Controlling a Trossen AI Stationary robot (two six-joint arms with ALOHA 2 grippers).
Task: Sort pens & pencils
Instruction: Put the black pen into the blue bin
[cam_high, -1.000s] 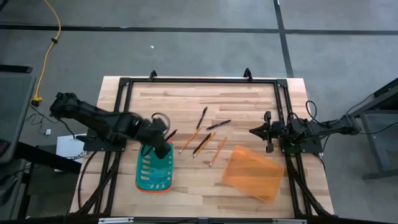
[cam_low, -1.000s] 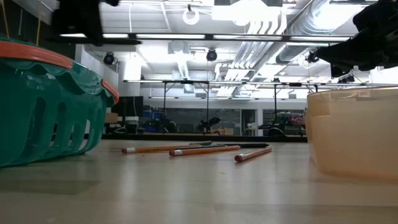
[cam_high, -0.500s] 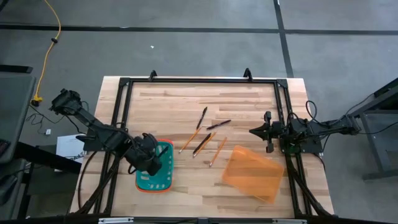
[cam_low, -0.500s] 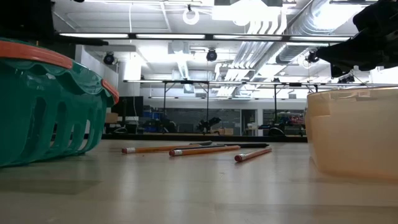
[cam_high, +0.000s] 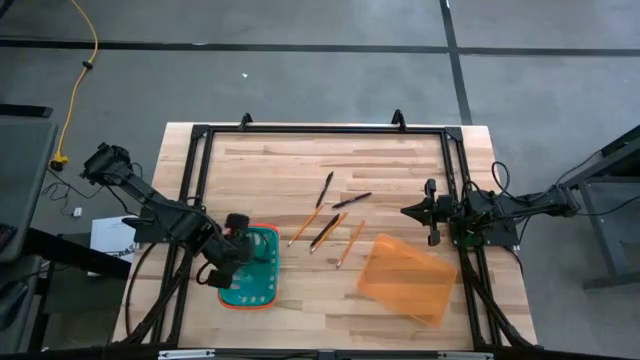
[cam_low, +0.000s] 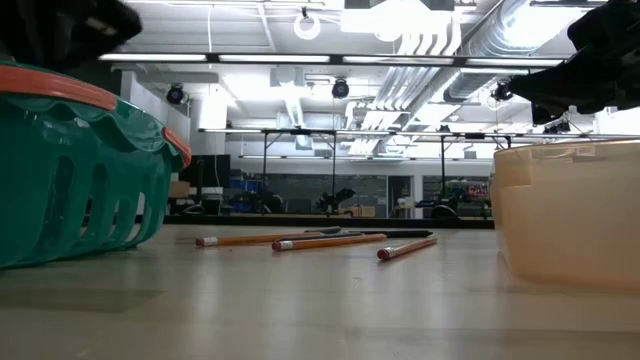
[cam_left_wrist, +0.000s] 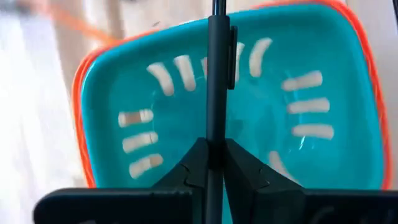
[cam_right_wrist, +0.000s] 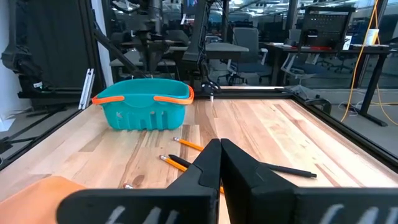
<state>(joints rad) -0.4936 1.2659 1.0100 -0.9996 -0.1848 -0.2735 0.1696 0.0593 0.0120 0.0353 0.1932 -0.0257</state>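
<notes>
My left gripper (cam_high: 232, 262) hangs over the teal basket (cam_high: 255, 285), shut on one dark pen (cam_left_wrist: 216, 74). In the left wrist view the basket's slotted floor (cam_left_wrist: 298, 106) lies below the pen. Two more pens (cam_high: 324, 188) (cam_high: 352, 200) lie flat mid-table, far of the orange-tan pencils (cam_high: 303, 228) (cam_high: 326, 231) (cam_high: 350, 243). The low view shows the pencils (cam_low: 330, 241) lying flat between the basket (cam_low: 70, 170) and the orange bin (cam_low: 570, 210). My right gripper (cam_high: 413, 211) waits shut at the table's right side, its fingers (cam_right_wrist: 217, 163) together. My left gripper pinches the pen's barrel (cam_left_wrist: 214, 134) between its two fingers, away from the clip end (cam_left_wrist: 232, 50). The pen lies along the fingers and sticks out past their tips. The fingers come from above, slanting down. The pen is lifted clear, over the inside of the basket.
A translucent orange bin (cam_high: 405, 277) sits at the near right of the table. A black frame rail (cam_high: 320, 130) runs around the tabletop. Bare wood (cam_high: 300, 160) spreads between the pens and the far edge.
My left gripper has carried the pen from the basket's far rim toward the table's near edge, turning as it went, and now stands over the basket's middle. It has stayed shut on the pen. Nothing on the table has moved.
</notes>
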